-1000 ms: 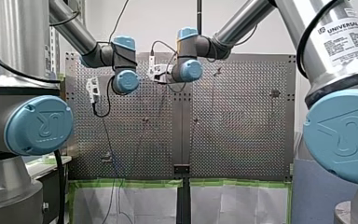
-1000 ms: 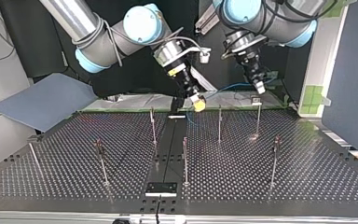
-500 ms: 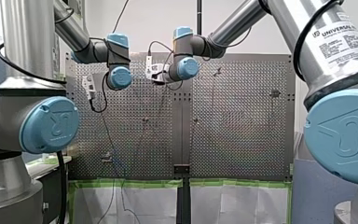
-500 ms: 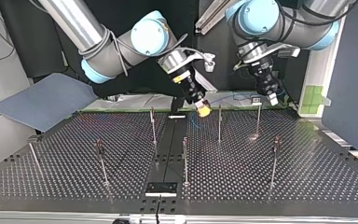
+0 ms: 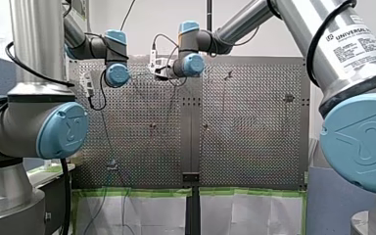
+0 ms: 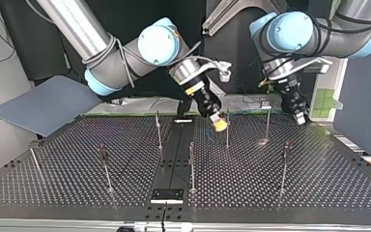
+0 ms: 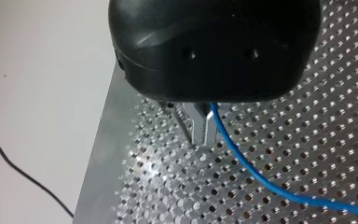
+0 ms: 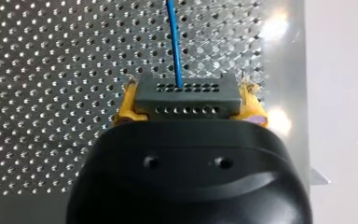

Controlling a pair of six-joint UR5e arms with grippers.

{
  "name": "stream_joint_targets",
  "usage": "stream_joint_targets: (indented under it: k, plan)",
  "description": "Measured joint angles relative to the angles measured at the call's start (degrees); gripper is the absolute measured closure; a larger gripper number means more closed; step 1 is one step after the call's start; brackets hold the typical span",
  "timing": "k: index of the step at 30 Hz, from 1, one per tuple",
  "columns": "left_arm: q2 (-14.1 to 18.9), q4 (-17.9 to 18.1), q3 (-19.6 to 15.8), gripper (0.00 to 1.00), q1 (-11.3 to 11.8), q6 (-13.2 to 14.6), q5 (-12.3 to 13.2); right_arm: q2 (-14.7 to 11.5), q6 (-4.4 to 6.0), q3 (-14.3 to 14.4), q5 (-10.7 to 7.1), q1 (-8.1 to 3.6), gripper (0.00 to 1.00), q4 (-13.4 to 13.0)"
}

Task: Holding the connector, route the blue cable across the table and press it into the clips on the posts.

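Observation:
In the right wrist view my right gripper (image 8: 187, 95) is shut with its yellow pads (image 8: 127, 105) on a dark grey connector (image 8: 187, 103). The blue cable (image 8: 173, 42) leaves the connector and runs ahead over the perforated table (image 8: 51, 70). In the top view this gripper (image 6: 218, 125) hangs beside a middle post (image 6: 227, 128). My left gripper (image 7: 200, 137) has its metal fingers shut on the blue cable (image 7: 261, 175), which trails away under it. It hovers near the table's far edge at the top view's right (image 6: 300, 118), beside another post (image 6: 267, 123).
Several thin posts stand on the table (image 6: 319, 183), among them ones at the middle (image 6: 192, 166), the left (image 6: 105, 166) and the right (image 6: 284, 166). A grey sheet (image 6: 43, 104) lies at the top view's far left. A black plate (image 6: 167, 195) sits at the near edge.
Both arms have swung toward the top view's right. My right gripper has come lower in the top view, next to the middle post. My left gripper has moved right and down past the far post.

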Motion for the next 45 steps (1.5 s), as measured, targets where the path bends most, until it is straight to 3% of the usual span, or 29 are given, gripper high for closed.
stream_joint_targets:
  k: [9, 17, 21, 26, 32, 45]
  plan:
    - [-1.72, -0.22, 4.25, 1.0, 4.48, -3.41, 4.99, 1.92, 0.15, -5.1, -0.01, 0.28, 1.0, 3.38]
    - [-2.25, -1.13, 6.87, 1.0, 5.67, -5.66, 8.91, 2.76, 0.27, -9.21, 0.0, 0.47, 1.0, 4.62]
    - [-2.25, -2.68, 7.13, 1.0, 6.34, -6.32, 10.29, 3.16, 0.37, -9.83, 0.01, 0.84, 1.0, 5.11]
    - [-2.27, -3.66, 7.12, 1.0, 6.67, -6.34, 9.84, 4.19, 0.41, -9.95, 0.11, 1.41, 1.0, 5.53]
    - [-2.28, -2.05, 7.12, 1.0, 7.21, -6.73, 12.0, 5.75, 0.37, -10.01, 0.19, 1.51, 1.0, 5.46]
    - [-4.18, 1.25, 7.43, 1.0, 10.01, -8.55, 17.15, 6.2, 0.55, -12.81, 0.12, 0.98, 1.0, 5.46]
